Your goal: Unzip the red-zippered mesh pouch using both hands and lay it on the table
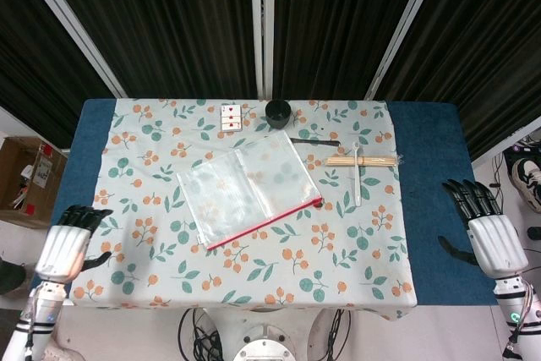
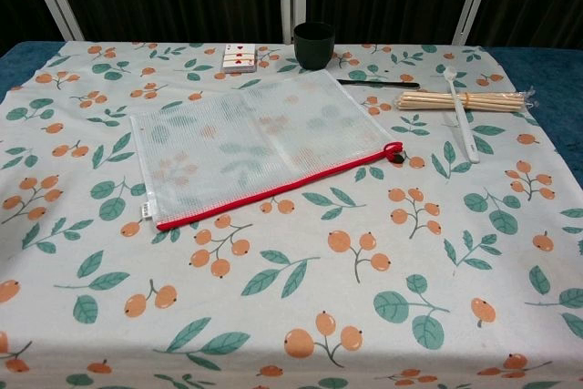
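Risk lies in thin, limp mesh bunching if the slider is dragged unbraced. Left hand hovers at the bench's left edge, fingers apart, empty. Mesh pouch lies flat mid-bench, red zipper closed, pull rightward. Right hand likewise empty, fingers spread.

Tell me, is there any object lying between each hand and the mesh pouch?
On the right side, yes. Only bare tablecloth lies between the left hand and the mesh pouch; the skewers and a white utensil lie between the pouch and the right hand.
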You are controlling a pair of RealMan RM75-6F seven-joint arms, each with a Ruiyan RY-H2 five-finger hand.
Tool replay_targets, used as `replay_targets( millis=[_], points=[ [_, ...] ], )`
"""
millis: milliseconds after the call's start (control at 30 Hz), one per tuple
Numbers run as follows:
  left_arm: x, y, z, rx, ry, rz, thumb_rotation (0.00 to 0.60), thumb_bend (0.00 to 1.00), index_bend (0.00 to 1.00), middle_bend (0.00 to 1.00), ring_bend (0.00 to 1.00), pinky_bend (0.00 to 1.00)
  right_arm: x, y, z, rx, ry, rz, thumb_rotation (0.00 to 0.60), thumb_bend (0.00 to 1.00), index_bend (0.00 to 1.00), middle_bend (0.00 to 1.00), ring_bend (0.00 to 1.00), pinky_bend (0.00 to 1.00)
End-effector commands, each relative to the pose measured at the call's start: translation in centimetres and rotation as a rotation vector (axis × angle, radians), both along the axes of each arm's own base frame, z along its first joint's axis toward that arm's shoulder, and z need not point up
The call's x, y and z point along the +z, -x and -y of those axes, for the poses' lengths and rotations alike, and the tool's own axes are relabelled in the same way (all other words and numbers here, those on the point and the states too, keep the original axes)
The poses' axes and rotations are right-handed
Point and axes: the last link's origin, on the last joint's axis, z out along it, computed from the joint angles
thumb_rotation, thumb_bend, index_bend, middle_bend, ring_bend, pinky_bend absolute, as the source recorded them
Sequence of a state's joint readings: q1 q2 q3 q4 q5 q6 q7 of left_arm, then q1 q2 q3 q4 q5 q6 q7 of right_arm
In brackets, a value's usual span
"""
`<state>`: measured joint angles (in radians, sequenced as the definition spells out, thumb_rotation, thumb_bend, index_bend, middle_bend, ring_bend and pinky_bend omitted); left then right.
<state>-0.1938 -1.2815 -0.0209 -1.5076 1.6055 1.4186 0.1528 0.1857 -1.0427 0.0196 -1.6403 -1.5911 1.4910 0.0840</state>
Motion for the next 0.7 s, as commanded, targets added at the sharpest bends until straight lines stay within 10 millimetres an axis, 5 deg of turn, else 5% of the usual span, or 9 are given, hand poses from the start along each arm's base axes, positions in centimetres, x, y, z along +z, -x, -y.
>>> replay_targets(
  millis=[33,300,700],
  points=[
    [-3.5,-2.8,-2.3,-0.151,0.128,-0.031,0.6,0.07,0.26,0.31,0.22,0.2,0.1,-0.3,0.1,0.012,0.004,-0.002,0.6,0.16,0.01,0.08,0.0,0.0],
    [-11.1,-5.9,-4.5,-0.302,0.318,-0.076,0.6,0.07,0.28,0.29,0.22,0.2,-0.2,-0.6,-0.1,0.015,0.004,0.0,0.6,0.16,0.01,0.08,0.0,0.0],
    [-14.9,-8.1,-6.5,-0.344,0.275,-0.028,0.6,0.07,0.29,0.24,0.19,0.19,-0.4,-0.7,-0.1,0.011,0.01,0.005,0.6,0.16,0.01,0.09,0.0,0.0]
  ],
)
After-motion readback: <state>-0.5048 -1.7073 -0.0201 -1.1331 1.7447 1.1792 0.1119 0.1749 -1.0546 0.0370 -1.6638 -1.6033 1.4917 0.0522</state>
